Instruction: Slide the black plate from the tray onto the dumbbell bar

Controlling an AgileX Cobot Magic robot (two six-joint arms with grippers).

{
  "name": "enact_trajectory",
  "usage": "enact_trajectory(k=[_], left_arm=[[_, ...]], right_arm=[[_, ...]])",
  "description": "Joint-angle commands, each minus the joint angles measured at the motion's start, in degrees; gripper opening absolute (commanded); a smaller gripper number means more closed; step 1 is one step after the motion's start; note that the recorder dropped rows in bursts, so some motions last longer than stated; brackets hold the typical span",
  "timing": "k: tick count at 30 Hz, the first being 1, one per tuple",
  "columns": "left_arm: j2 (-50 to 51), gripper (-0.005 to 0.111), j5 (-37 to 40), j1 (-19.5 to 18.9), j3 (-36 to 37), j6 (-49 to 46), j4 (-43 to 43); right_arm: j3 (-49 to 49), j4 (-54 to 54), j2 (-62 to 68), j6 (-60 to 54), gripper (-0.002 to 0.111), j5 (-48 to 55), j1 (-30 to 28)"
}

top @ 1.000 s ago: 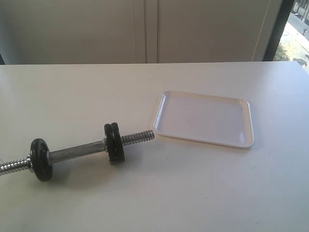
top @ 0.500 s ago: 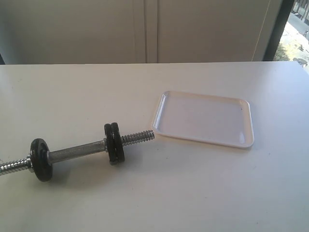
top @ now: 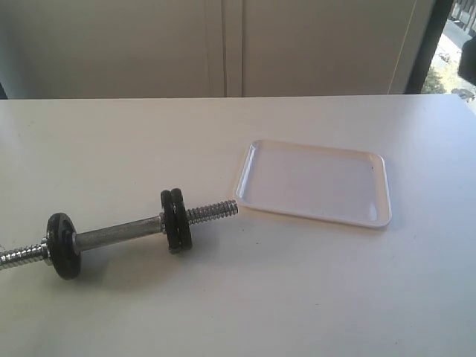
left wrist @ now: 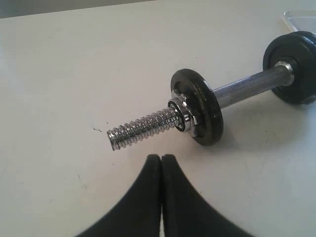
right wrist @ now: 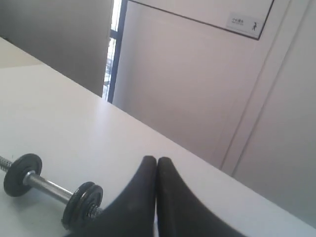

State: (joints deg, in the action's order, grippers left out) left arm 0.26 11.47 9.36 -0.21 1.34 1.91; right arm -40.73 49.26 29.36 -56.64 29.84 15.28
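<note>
The left hand (left wrist: 161,157) hangs over the table (top: 260,297) with its two black fingers pressed together, pinching nothing. Just past its tips lies one spiral-threaded end of the dumbbell bar (left wrist: 247,85), with a lone black disc (left wrist: 197,106) standing on the bar behind that thread. The right hand (right wrist: 157,159) is likewise pressed together and bare, raised above the table. The black plate (top: 181,221) sits on the bar, the outer of two touching discs beside its inner twin (top: 168,216), near the threaded end that points at the tray (top: 312,216). Bar tip and tray rim are close but apart. A small wall sign (right wrist: 244,22) bears a pictogram and writing too small to read.
</note>
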Motion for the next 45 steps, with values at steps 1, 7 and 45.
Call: enact_trajectory(k=[1,7,45], left_arm=[[-0.26,0.0,-0.28,-0.08,0.21,-0.1,0.29],[-0.26,0.0,-0.28,-0.08,0.21,-0.1,0.29],[-0.26,0.0,-0.28,-0.08,0.21,-0.1,0.29]], right_arm=[[0.16,0.55,-6.43,-0.07,0.0,-0.07,0.69],[0.16,0.55,-17.05,-0.07,0.0,-0.07,0.69],[19.6,-42.72,-29.36,55.49,0.0,-5.5,-3.14]])
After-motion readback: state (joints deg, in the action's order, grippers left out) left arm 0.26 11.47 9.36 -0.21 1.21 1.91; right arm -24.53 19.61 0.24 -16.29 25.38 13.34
